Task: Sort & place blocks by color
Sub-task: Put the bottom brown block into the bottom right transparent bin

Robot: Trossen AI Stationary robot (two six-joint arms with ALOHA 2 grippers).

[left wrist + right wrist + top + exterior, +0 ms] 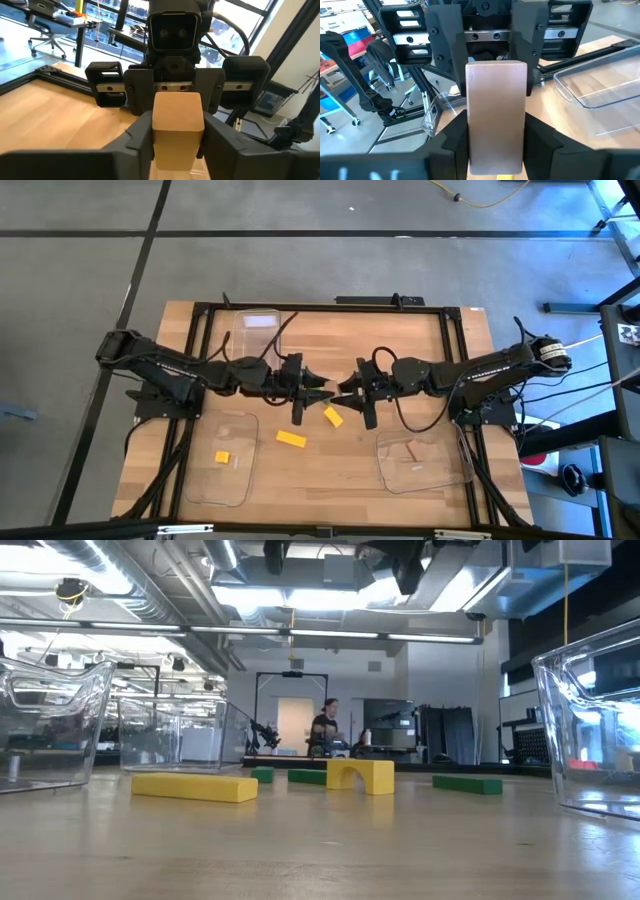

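Above the middle of the table (pixel 330 465), the left gripper (pixel 318 387) and the right gripper (pixel 345 388) meet, both clenched on one tan block (pixel 177 125). Just beside it, nearer the table's front edge, lie two yellow blocks (pixel 291 438).

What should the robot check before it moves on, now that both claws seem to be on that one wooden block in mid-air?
1. Left gripper grips the tan block: ok, its fingers lie against both sides.
2. Right gripper holds the same block: ok, so nothing drops if only one lets go.
3. Both grippers are lined up, facing each other: ok in the wrist views.
4. Clear tray on the right is free to take the block: ok.
5. Loose yellow blocks are clear of the grippers above them: ok.
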